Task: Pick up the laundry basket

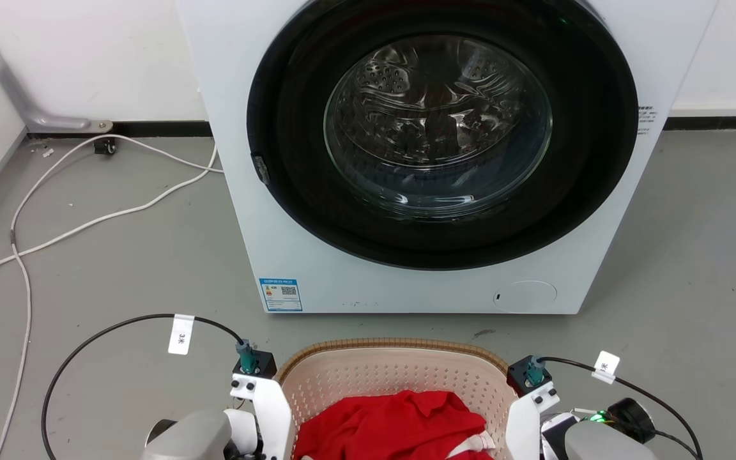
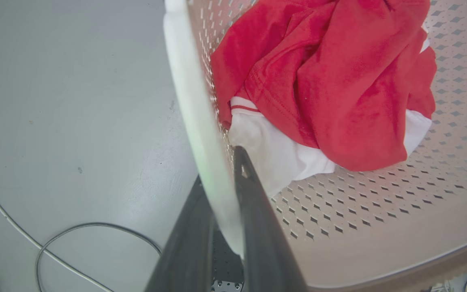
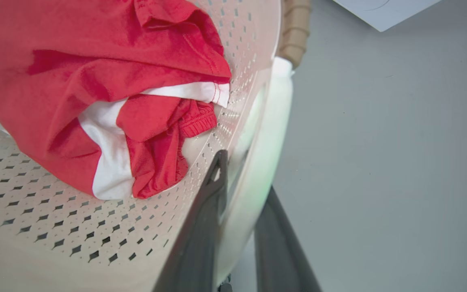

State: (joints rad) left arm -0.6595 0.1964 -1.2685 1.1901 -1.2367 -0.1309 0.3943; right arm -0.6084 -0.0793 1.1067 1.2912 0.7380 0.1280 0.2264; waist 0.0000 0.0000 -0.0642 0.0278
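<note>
1 laundry basket (image 1: 393, 374), 2 handles (image 2: 185, 81): L gripper (image 2: 219, 170), R gripper (image 3: 245, 172) tight on 1 each.

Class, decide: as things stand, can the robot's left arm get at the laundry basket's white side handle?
Probably yes. The fingers of the left gripper straddle the white handle of the laundry basket, one inside the wall, one outside; the red clothing is not between them.

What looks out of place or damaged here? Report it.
Nothing is spilled or damaged. Only the loose white cables look untidy, sprawling over the grey floor left of the white front-loading washing machine. The crumpled red-and-white garment lies inside the cream perforated plastic laundry basket.
</note>
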